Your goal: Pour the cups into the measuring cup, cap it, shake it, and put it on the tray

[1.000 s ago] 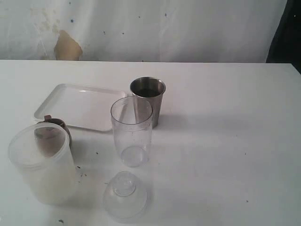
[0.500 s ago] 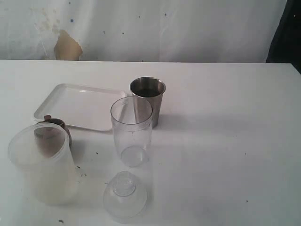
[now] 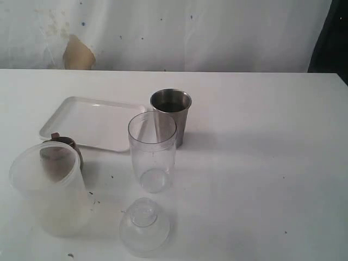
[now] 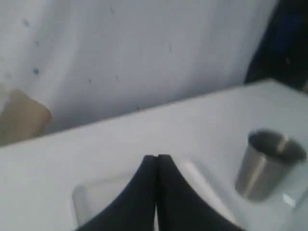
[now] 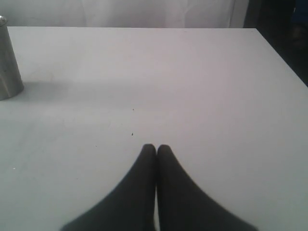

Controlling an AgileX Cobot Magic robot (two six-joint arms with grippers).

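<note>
The clear measuring cup (image 3: 153, 152) stands upright mid-table, empty as far as I can see. Its clear domed lid (image 3: 144, 225) lies in front of it. Just behind stands the steel tumbler (image 3: 171, 115), also seen in the left wrist view (image 4: 267, 163) and at the edge of the right wrist view (image 5: 7, 60). The dark-brown cup (image 3: 64, 149) is mostly hidden behind a cloudy tub. The white tray (image 3: 89, 122) lies at the back left. My left gripper (image 4: 156, 157) is shut and empty pointing toward the tray (image 4: 96, 197). My right gripper (image 5: 156, 147) is shut and empty over bare table. Neither arm shows in the exterior view.
A wide cloudy plastic tub (image 3: 49, 187) stands at the front left, close to the brown cup. A white cloth wall (image 3: 174, 32) with a brown stain backs the table. A dark area (image 3: 330, 38) lies past the table's right rear corner.
</note>
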